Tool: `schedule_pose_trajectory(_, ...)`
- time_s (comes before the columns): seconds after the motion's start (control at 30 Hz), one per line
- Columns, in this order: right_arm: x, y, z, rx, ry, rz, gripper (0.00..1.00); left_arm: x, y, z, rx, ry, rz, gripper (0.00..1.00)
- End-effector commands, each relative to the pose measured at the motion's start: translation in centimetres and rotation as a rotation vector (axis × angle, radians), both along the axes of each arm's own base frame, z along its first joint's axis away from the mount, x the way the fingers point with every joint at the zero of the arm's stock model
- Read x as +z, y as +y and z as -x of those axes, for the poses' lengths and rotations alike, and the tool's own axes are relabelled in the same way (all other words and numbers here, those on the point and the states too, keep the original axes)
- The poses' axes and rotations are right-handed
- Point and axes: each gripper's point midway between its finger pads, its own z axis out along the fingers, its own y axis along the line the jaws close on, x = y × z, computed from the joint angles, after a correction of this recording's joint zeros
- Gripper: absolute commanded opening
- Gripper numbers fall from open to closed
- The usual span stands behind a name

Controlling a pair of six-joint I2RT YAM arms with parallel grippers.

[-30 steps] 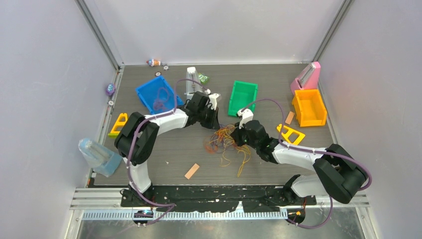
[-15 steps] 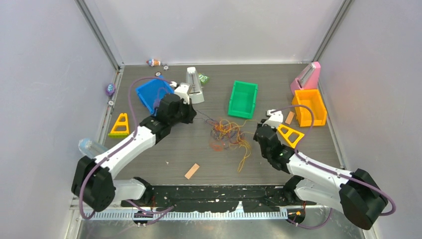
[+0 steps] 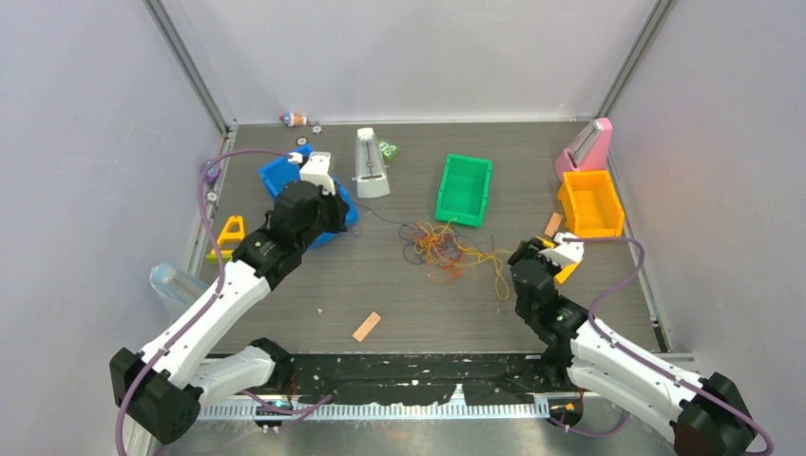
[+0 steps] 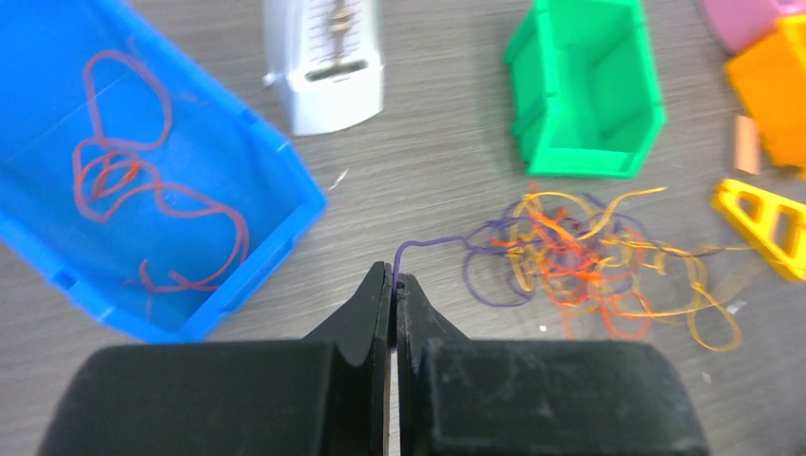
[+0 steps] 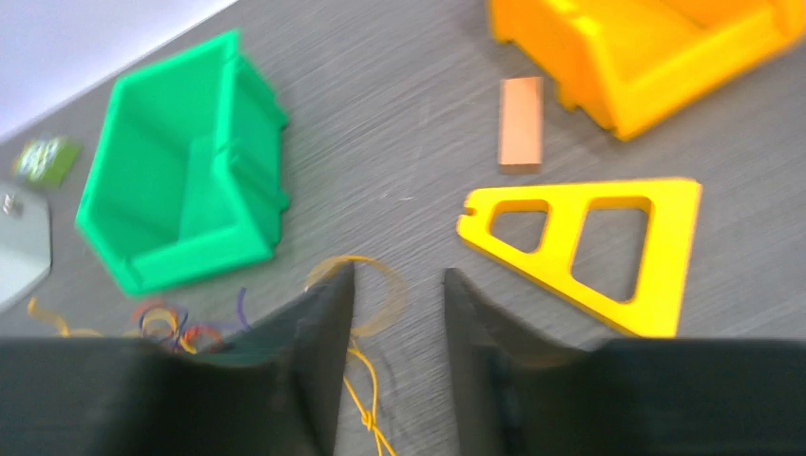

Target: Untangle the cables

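Observation:
The cables lie as a loose tangle of orange-yellow, red and purple strands in the middle of the table, seen also as the cables in the left wrist view. My left gripper is by the blue bin, and in its wrist view the left gripper is shut on the end of a purple cable that runs to the tangle. My right gripper stands right of the tangle. In its own view the right gripper is open, with a loose yellow cable lying beside its left finger.
A blue bin holds a separate red cable. A green bin, an orange bin, a pink object and a white metronome-like object stand at the back. Yellow triangles and tan blocks lie around.
My left gripper has pulled back and left toward the blue bin, drawing the purple cable out. My right gripper has moved right and up, opened and let go of the yellow cable.

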Motion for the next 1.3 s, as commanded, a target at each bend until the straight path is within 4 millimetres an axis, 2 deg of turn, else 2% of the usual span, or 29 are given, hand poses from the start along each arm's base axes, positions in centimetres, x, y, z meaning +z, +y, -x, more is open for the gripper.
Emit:
schedule_pose_trajectory(0.0, 2.6, 4.8, -1.3, 0.320, -0.089, 0.072, 0.63, 5.7, -3.6, 0.9, -0.222, -0.099, 0.086, 0.00)
schedule_pose_trajectory(0.03, 3.9, 7.6, -1.4, 0.478, -0.150, 0.059, 0.80, 6.1, -4.4, 1.3, -0.275, -0.090, 0.095, 0.00)
schedule_pose_trajectory(0.07, 3.7, 8.8, -1.3, 0.551, -0.161, 0.071, 0.85, 6.5, -5.2, 1.7, -0.319, -0.081, 0.100, 0.00)
schedule_pose_trajectory(0.1, 4.8, 11.0, -0.9, 0.674, -0.215, 0.072, 0.93, 6.5, -5.8, 1.9, -0.351, -0.066, 0.095, 0.00)
schedule_pose_trajectory(0.13, 4.7, 11.9, -0.8, 0.727, -0.214, 0.080, 0.97, 6.7, -6.2, 2.1, -0.372, -0.060, 0.090, 0.00)
schedule_pose_trajectory(0.23, 4.8, 15.8, -0.3, 0.933, -0.210, 0.101, 0.99, 7.5, -7.1, 2.7, -0.415, -0.049, 0.093, 0.00)
schedule_pose_trajectory(0.27, 4.4, 16.9, -0.7, 0.969, -0.180, 0.107, 1.00, 8.0, -7.3, 3.0, -0.427, -0.051, 0.100, 0.00)
schedule_pose_trajectory(0.3, 3.0, 18.0, -0.7, 1.020, -0.126, 0.112, 1.00, 8.5, -7.5, 3.1, -0.433, -0.053, 0.107, 0.00)
schedule_pose_trajectory(0.33, 3.8, 18.8, -1.1, 1.041, -0.135, 0.108, 1.00, 9.1, -7.6, 3.4, -0.439, -0.057, 0.118, 0.00)
schedule_pose_trajectory(0.37, 2.9, 19.6, -1.2, 1.068, -0.102, 0.112, 1.00, 9.9, -7.8, 3.6, -0.447, -0.060, 0.128, 0.00)
schedule_pose_trajectory(0.4, 3.9, 20.4, -1.5, 1.080, -0.117, 0.112, 1.00, 10.5, -8.0, 3.8, -0.455, -0.062, 0.139, 0.00)
schedule_pose_trajectory(0.43, 3.5, 20.8, -1.6, 1.092, -0.097, 0.118, 1.00, 11.8, -8.2, 4.0, -0.466, -0.076, 0.154, 0.00)
schedule_pose_trajectory(0.5, 5.6, 22.4, -1.9, 1.124, -0.130, 0.131, 1.00, 13.5, -8.6, 4.5, -0.492, -0.084, 0.173, 0.00)
schedule_pose_trajectory(0.73, 9.7, 27.3, -2.7, 1.240, -0.230, 0.178, 1.00, 19.7, -10.6, 6.3, -0.609, -0.100, 0.254, 0.00)
schedule_pose_trajectory(0.77, 9.4, 28.0, -3.3, 1.241, -0.219, 0.174, 0.99, 20.7, -10.8, 6.5, -0.627, -0.109, 0.272, 0.00)
schedule_pose_trajectory(0.8, 8.1, 28.7, -3.8, 1.244, -0.181, 0.158, 0.98, 21.9, -11.0, 6.9, -0.646, -0.120, 0.293, 0.00)
schedule_pose_trajectory(0.83, 8.5, 29.3, -4.4, 1.234, -0.176, 0.126, 0.95, 23.1, -11.2, 7.2, -0.664, -0.129, 0.313, 0.00)
schedule_pose_trajectory(0.87, 6.3, 29.7, -4.8, 1.229, -0.106, 0.118, 0.92, 25.0, -11.3, 7.7, -0.683, -0.160, 0.335, 0.00)
schedule_pose_trajectory(0.9, 6.1, 30.0, -5.4, 1.201, -0.079, 0.072, 0.84, 26.7, -11.2, 8.2, -0.700, -0.184, 0.352, 0.00)
schedule_pose_trajectory(0.93, 3.8, 29.9, -5.7, 1.175, -0.013, 0.061, 0.80, 28.0, -11.1, 8.6, -0.706, -0.204, 0.360, 0.00)
schedule_pose_trajectory(1.0, 1.3, 29.5, -5.9, 1.116, 0.053, -0.001, 0.62, 31.3, -10.0, 9.2, -0.690, -0.281, 0.357, 0.00)
schedule_pose_trajectory(1.03, -0.2, 28.7, -5.6, 1.077, 0.095, -0.037, 0.38, 32.8, -9.1, 9.4, -0.667, -0.320, 0.349, 0.00)
schedule_pose_trajectory(1.07, -0.9, 28.0, -5.5, 1.049, 0.112, -0.054, 0.32, 34.2, -8.0, 9.6, -0.628, -0.363, 0.337, 0.00)
schedule_pose_trajectory(1.1, -2.5, 26.8, -5.0, 1.001, 0.149, -0.087, 0.20, 35.3, -6.6, 9.6, -0.574, -0.403, 0.326, 0.00)
schedule_pose_trajectory(1.13, -4.0, 25.2, -4.4, 0.963, 0.182, -0.100, 0.17, 36.2, -5.2, 9.5, -0.511, -0.433, 0.317, 0.00)
schedule_pose_trajectory(1.17, -4.4, 24.1, -4.4, 0.914, 0.191, -0.143, 0.16, 36.7, -3.6, 9.2, -0.435, -0.455, 0.309, 0.00)
schedule_pose_trajectory(1.2, -4.2, 23.1, -4.4, 0.882, 0.186, -0.164, 0.16, 37.0, -2.0, 8.9, -0.361, -0.472, 0.303, 0.00)
schedule_pose_trajectory(1.23, -5.8, 21.5, -3.6, 0.833, 0.232, -0.184, 0.16, 37.0, -0.4, 8.6, -0.286, -0.483, 0.295, 0.00)
schedule_pose_trajectory(1.27, -6.2, 19.9, -3.2, 0.796, 0.241, -0.193, 0.16, 36.8, 1.7, 8.0, -0.180, -0.490, 0.279, 0.00)
